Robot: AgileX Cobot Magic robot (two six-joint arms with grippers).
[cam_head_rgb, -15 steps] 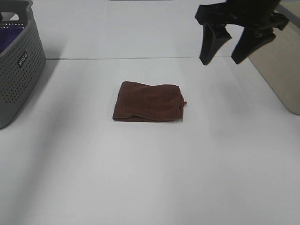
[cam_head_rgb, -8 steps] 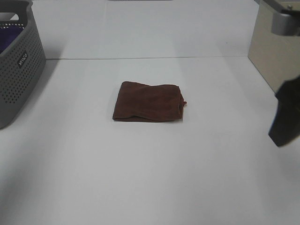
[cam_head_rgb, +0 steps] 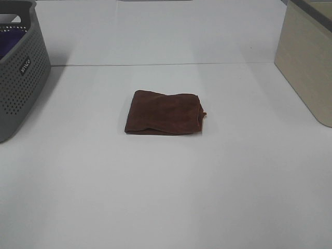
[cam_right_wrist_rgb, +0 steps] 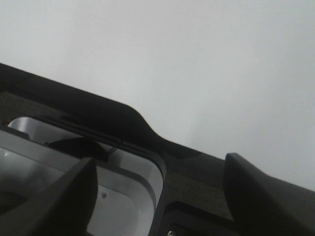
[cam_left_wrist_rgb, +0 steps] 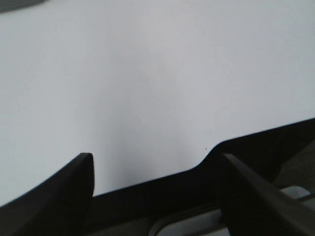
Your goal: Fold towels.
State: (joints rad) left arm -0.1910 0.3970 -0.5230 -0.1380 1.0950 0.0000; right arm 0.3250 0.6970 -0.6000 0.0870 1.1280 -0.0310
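Note:
The dark reddish-brown towel (cam_head_rgb: 164,112) lies folded into a small rectangle at the middle of the white table (cam_head_rgb: 166,197); its white tag does not show. Neither gripper appears in the exterior high view. In the left wrist view my left gripper (cam_left_wrist_rgb: 156,157) is open and empty, with its dark fingers (cam_left_wrist_rgb: 59,191) spread wide over bare table near a dark edge. In the right wrist view my right gripper (cam_right_wrist_rgb: 160,162) is open and empty, with its fingers (cam_right_wrist_rgb: 256,191) spread above a dark base. The towel shows in neither wrist view.
A grey perforated basket (cam_head_rgb: 21,78) stands at the far left with a purple cloth (cam_head_rgb: 10,39) inside. A beige box (cam_head_rgb: 306,67) stands at the right edge. A seam line (cam_head_rgb: 166,64) crosses the table behind the towel.
My right gripper was above the table's back right, dropped along the right edge, and has now left the exterior view. The towel has not moved.

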